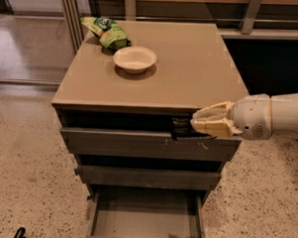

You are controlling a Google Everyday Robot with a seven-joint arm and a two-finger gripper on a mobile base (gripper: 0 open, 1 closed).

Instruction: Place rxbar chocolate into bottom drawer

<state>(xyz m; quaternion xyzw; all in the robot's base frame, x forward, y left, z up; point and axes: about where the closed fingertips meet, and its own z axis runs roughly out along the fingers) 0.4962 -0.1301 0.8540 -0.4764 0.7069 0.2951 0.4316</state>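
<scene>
now gripper (pixel 192 125) pinches black rxbar chocolate (pixel 180 127) at cabinet (pixel 156 71)

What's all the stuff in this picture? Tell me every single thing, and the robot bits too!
cabinet: one, grey-brown, standing on the speckled floor
upper drawers: two, grey fronts, under the cabinet top
bottom drawer: one, grey, pulled out at the cabinet's foot
bowl: one, cream, on the cabinet top, back left
chip bag: one, green, back left corner, behind the bowl
rxbar chocolate: one, black, in the claw's tips, in front of the top drawer
arm: one, white, reaching in from the right
claw: one, cream, at the cabinet's front right, level with the top drawer, shut on the bar
</scene>
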